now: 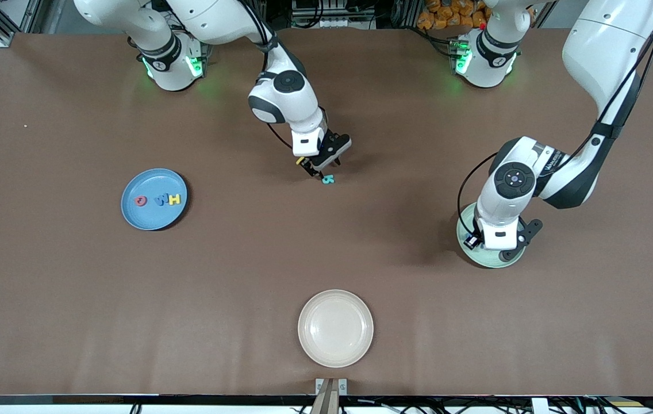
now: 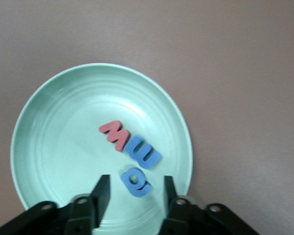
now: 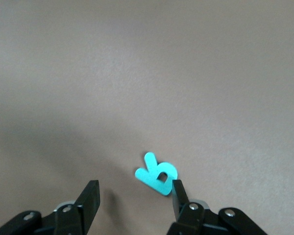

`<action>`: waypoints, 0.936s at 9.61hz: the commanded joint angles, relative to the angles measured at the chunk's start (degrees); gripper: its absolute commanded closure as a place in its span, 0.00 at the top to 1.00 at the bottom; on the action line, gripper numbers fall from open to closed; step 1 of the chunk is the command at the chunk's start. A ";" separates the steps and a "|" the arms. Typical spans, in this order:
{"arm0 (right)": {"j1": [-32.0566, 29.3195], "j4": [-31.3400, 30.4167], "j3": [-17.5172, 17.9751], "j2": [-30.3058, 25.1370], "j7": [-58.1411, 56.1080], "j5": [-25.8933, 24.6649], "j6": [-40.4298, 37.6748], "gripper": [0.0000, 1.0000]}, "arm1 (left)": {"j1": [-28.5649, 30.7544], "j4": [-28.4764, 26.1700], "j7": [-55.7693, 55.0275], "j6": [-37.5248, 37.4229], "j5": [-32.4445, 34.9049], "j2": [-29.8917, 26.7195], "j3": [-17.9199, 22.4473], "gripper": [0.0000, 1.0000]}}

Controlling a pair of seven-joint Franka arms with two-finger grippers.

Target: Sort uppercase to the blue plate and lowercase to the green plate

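The pale green plate (image 1: 479, 260) lies at the left arm's end of the table. A red w (image 2: 115, 134), a blue m (image 2: 142, 154) and a blue a (image 2: 135, 182) lie flat in it. My left gripper (image 2: 134, 188) hangs open low over this plate, the blue a between its fingers and touching neither. The blue plate (image 1: 131, 218), at the right arm's end, holds a red Q (image 1: 141, 200), a blue M (image 1: 161, 200) and a yellow H (image 1: 174, 199). A teal R (image 3: 157, 175) lies on the bare table mid-table. My right gripper (image 3: 134, 192) is open just above it, one fingertip beside the R.
An empty cream plate (image 1: 335, 328) sits near the table's front edge, nearer to the front camera than the teal R (image 1: 327, 179). Brown tabletop (image 1: 234, 259) stretches between the three plates.
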 commanded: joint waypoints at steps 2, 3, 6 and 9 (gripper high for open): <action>-0.01 2.39 -2.15 1.03 0.66 -4.91 0.22 0.71 | 0.52 -0.10 -0.36 -1.72 0.61 -1.07 -0.35 1.00; -0.01 2.65 -2.86 1.90 0.66 -5.45 0.22 0.73 | 1.57 1.30 -0.19 -1.72 0.70 -1.07 -0.35 1.00; 0.51 3.44 -2.95 3.23 3.19 -4.32 0.13 0.74 | 4.11 4.73 7.61 -1.72 0.70 -0.98 -0.09 1.00; 0.86 4.15 -2.86 3.23 3.29 -2.82 0.13 0.79 | 6.76 10.34 19.20 -6.17 0.53 -1.07 -0.18 1.00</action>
